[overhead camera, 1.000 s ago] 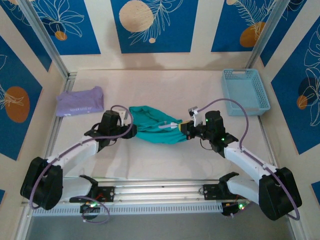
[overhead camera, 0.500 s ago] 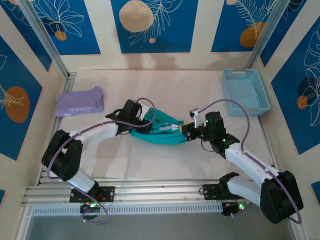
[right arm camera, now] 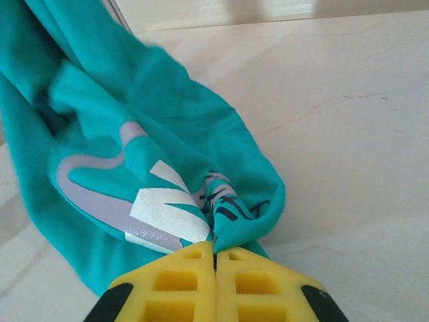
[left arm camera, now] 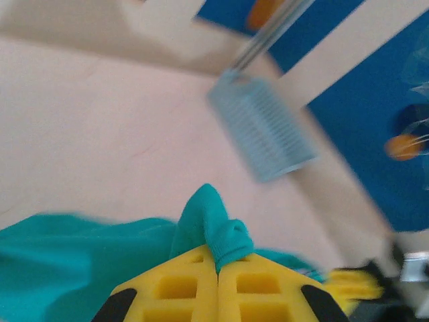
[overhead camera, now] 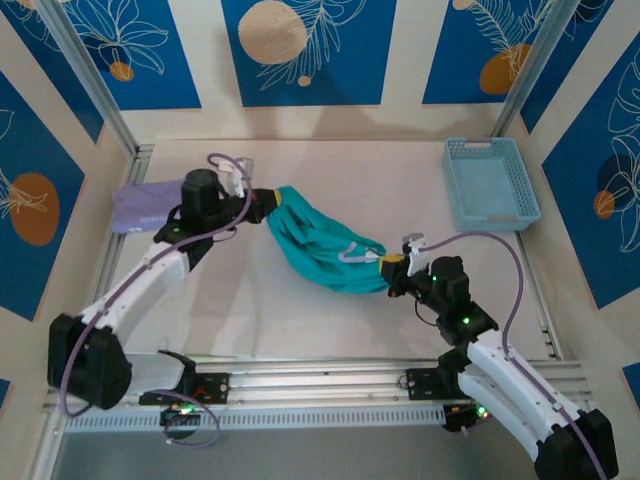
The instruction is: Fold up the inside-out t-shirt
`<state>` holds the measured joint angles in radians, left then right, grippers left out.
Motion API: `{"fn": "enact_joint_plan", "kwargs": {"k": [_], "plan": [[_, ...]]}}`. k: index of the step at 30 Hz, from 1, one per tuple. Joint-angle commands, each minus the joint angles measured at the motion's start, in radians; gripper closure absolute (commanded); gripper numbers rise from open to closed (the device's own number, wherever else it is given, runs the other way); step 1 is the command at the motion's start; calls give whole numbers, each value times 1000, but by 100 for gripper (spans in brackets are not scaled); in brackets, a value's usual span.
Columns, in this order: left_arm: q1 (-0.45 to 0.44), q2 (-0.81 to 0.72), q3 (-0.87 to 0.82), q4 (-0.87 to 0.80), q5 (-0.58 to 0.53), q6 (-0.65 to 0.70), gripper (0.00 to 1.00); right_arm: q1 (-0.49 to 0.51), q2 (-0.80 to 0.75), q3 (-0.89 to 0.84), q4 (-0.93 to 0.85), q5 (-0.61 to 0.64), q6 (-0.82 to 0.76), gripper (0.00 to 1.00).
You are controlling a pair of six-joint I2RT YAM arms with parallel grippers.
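Two hands, each with yellow gridded pads pressed together on cloth. We list the left hand (overhead camera: 264,197) clamped on a bunched peak of the inside-out t-shirt (overhead camera: 318,245) and the right hand (overhead camera: 392,265) clamped on its opposite end, beside a whitish print. The soft teal cotton is gathered into a creased rope and stretches diagonally between them over the pale surface (overhead camera: 380,175). Beside the left arm we note a lavender plastic package; at far right, a light-blue lattice basket (overhead camera: 490,185).

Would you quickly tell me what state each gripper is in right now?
Left gripper: shut on the teal-green cotton t-shirt.
Right gripper: shut on the same t-shirt's other end.
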<state>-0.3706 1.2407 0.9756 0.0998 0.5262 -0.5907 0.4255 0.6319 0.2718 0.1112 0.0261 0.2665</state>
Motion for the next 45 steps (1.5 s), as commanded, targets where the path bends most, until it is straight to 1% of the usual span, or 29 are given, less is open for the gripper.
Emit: {"fn": "enact_joint_plan", "kwargs": {"k": [1, 3, 6, 8, 9, 12, 15, 18, 20, 22, 23, 25, 26, 27, 28, 29, 32, 34, 36, 39, 43, 45], "plan": [[-4, -42, -21, 207, 159, -175, 100, 27, 11, 2, 53, 50, -44, 95], [-4, -41, -24, 242, 190, -193, 100, 56, 30, 27, 35, 50, -71, 84], [-4, -31, -29, 256, 208, -203, 100, 113, 36, 75, 28, 40, -133, 66], [-4, -25, -31, 256, 216, -204, 100, 155, 49, 116, 28, 39, -173, 58], [-4, -23, -34, 255, 218, -204, 100, 178, 67, 137, 28, 38, -193, 55], [-5, -20, -41, 250, 221, -203, 100, 250, 166, 199, 58, 13, -236, 51], [-4, -18, -43, 246, 225, -202, 100, 310, 295, 258, 114, 17, -274, 49], [-4, -22, -43, 241, 228, -201, 100, 336, 451, 342, 158, 17, -301, 49], [-4, -24, -43, 238, 233, -201, 100, 337, 553, 403, 180, 36, -304, 48], [-3, -30, -44, 230, 233, -195, 100, 336, 641, 465, 182, 67, -315, 50], [-4, -35, -42, 220, 232, -189, 100, 336, 677, 497, 176, 87, -314, 56], [-1, -41, -38, 180, 214, -169, 100, 337, 692, 524, 167, 100, -318, 81], [3, -44, -33, 150, 196, -159, 100, 337, 673, 518, 163, 90, -319, 91], [12, -48, -30, 120, 175, -154, 100, 333, 640, 506, 157, 69, -313, 98], [25, -49, -30, 96, 155, -155, 100, 326, 604, 492, 147, 37, -303, 100], [42, -50, -33, 80, 134, -165, 100, 312, 556, 479, 134, -10, -282, 100], [114, -45, -66, 127, 117, -257, 100, 236, 427, 464, 118, -211, -201, 100], [158, -32, -84, 173, 125, -314, 100, 178, 380, 481, 120, -323, -133, 100], [182, -18, -95, 182, 129, -334, 100, 109, 366, 509, 139, -446, -51, 100], [183, -7, -104, 124, 107, -285, 100, 47, 394, 560, 166, -565, 38, 100], [182, 5, -122, 3, 45, -180, 99, 17, 470, 618, 161, -650, 90, 100], [181, 14, -111, -100, -12, -97, 91, 2, 510, 640, 175, -672, 126, 100]]}}
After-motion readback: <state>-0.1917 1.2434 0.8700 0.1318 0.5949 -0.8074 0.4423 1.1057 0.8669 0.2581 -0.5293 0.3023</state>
